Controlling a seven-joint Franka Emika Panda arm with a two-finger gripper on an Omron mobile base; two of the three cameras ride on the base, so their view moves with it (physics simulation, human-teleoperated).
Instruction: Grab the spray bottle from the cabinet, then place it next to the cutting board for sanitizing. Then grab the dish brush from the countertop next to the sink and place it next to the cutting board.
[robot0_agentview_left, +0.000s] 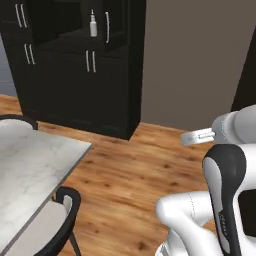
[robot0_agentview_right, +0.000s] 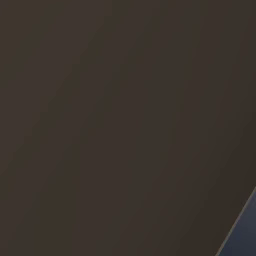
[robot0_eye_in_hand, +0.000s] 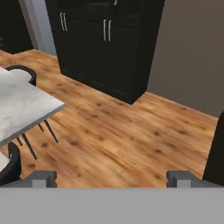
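The spray bottle (robot0_agentview_left: 92, 24), small and white, stands upright in the open shelf niche of the tall black cabinet (robot0_agentview_left: 75, 75), far ahead and to the left of my arm. In the hand view the lower doors of the cabinet (robot0_eye_in_hand: 105, 52) lie well ahead across the wooden floor. My gripper (robot0_eye_in_hand: 113, 177) is open, its two dark fingertips (robot0_eye_in_hand: 41, 177) set wide apart with nothing between them, well short of the cabinet. The cutting board, dish brush and sink are out of view.
A white-grey marble table top (robot0_agentview_left: 25, 170) with dark-framed chairs (robot0_agentview_left: 67, 210) stands to the left; its corner (robot0_eye_in_hand: 26, 105) reaches toward the bare wooden floor (robot0_agentview_left: 135, 170). A grey-brown wall (robot0_agentview_left: 200, 60) runs right of the cabinet. A dark flat surface (robot0_agentview_right: 115, 120) sits close on the right.
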